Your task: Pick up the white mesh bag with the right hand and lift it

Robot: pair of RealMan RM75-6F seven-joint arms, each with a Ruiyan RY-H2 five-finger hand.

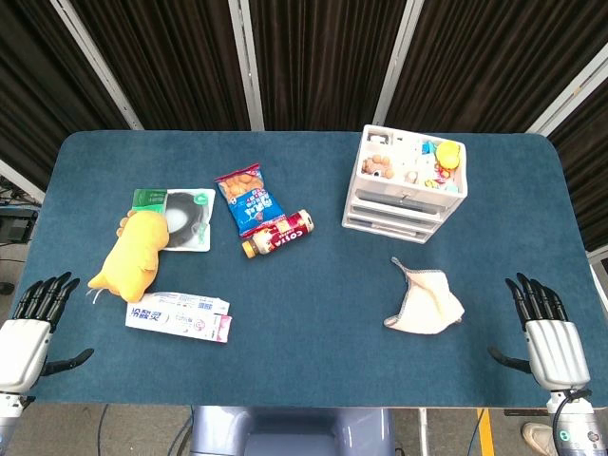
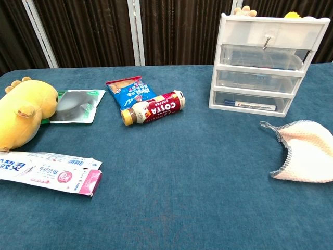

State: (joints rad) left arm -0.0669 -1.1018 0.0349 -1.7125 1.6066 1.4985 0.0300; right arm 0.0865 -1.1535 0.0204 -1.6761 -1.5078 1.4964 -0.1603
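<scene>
The white mesh bag lies crumpled flat on the blue table, right of centre; the chest view shows the mesh bag at its right edge. My right hand rests open near the table's front right corner, to the right of the bag and apart from it, fingers pointing away from me. At the front left corner my left hand is also open and holds nothing. Neither hand shows in the chest view.
A white drawer unit with small items on top stands behind the bag. On the left lie a coffee bottle, a blue snack packet, a yellow plush toy, a sealed packet and a toothpaste box.
</scene>
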